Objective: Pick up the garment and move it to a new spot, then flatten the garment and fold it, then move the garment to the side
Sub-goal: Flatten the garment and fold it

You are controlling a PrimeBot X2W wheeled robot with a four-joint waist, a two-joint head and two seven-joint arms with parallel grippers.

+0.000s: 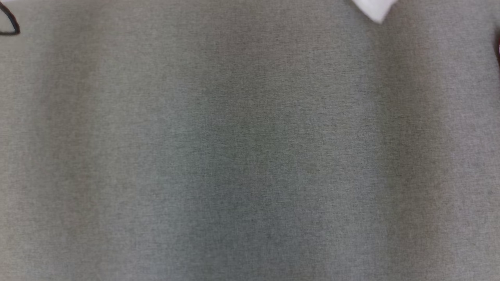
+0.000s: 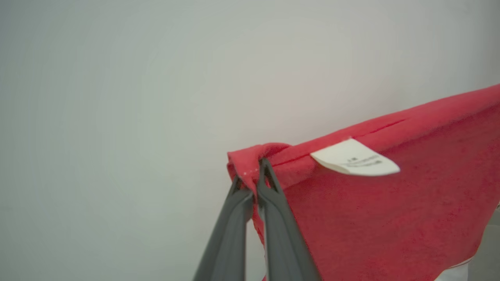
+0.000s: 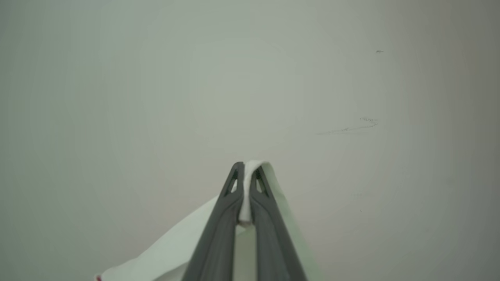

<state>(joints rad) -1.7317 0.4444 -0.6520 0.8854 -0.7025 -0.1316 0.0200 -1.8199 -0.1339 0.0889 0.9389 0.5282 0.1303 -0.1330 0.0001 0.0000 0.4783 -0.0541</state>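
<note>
The left gripper (image 2: 252, 174) is clamped on a red corner of the garment (image 2: 390, 226), just left of its white label (image 2: 353, 159). The right gripper (image 3: 246, 170) pinches the garment's white edge.

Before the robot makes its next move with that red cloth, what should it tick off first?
1. Left gripper pinching the red garment at a corner: ok.
2. Right gripper shut on a white cloth edge: ok.
3. White cloth belongs to the same garment: cannot tell.
4. Garment stretched taut between both grippers: cannot tell.
5. Grey surface in the head view looks flat enough to lay it on: ok.
6. White label free of the left gripper's pinch: ok.
</note>
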